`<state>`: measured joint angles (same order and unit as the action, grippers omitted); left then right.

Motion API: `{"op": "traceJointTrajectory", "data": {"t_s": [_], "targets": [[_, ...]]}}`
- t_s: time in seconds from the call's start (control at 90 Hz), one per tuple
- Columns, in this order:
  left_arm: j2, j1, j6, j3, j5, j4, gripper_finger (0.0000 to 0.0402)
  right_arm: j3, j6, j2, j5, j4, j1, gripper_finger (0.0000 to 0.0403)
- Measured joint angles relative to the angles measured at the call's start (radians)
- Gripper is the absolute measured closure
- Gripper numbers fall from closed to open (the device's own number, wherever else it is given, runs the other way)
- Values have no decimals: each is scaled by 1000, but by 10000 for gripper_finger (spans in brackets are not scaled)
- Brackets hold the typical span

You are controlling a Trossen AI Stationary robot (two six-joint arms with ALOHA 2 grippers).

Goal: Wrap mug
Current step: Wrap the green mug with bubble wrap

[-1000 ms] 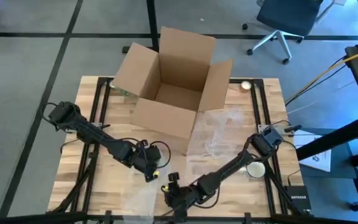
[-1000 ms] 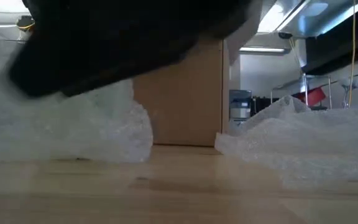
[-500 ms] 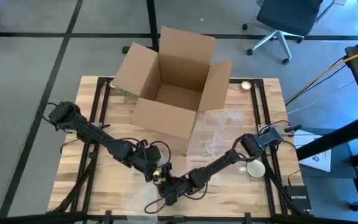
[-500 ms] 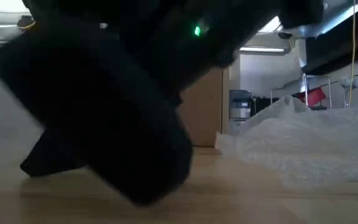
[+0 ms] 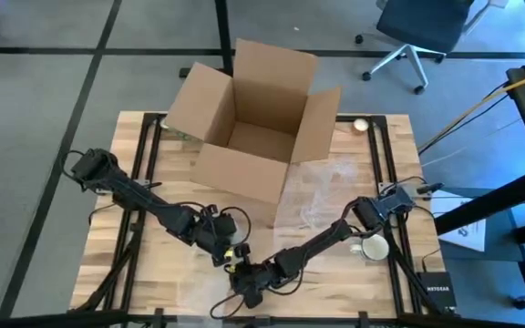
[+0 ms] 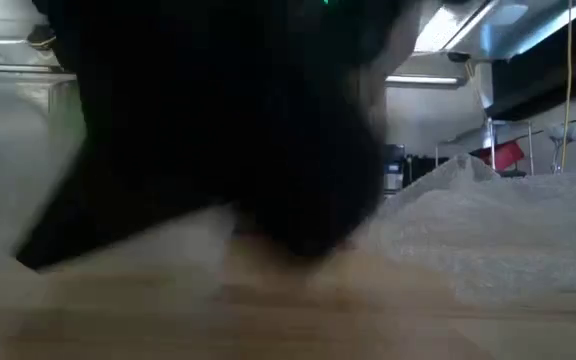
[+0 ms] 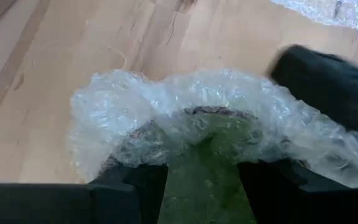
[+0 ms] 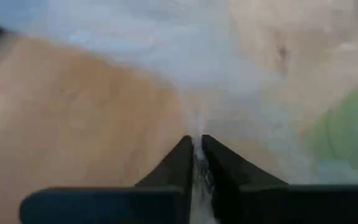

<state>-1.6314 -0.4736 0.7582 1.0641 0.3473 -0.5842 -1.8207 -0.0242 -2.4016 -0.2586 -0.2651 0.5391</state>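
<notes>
Pinching crinkly bubble wrap [image 8: 166, 74] — right tool [image 8: 196, 146]; green mug [image 7: 202, 165] inside.

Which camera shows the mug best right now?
Left wrist view: the green mug, under bubble wrap, sits between the left gripper fingers. Right wrist shows a green edge; high and low views hide it behind arms.

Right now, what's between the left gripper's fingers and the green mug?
Bubble wrap. In the left wrist view it drapes over the green mug, which sits between the left gripper's fingers.
</notes>
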Motion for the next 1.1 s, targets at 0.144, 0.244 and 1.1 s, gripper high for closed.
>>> {"op": "traceJointTrajectory", "data": {"t_s": [0.144, 0.244, 1.1], "targets": [[0, 0, -2, 0, -4, 1, 231, -112, -24, 3, 81, -234, 38, 397], [0, 0, 2, 0, -4, 0, 231, -159, -30, 3, 96, -370, 60, 401], [-1, 1, 21, -2, -11, -6, 231, -292, -210, 6, 203, -673, 129, 272]]}}
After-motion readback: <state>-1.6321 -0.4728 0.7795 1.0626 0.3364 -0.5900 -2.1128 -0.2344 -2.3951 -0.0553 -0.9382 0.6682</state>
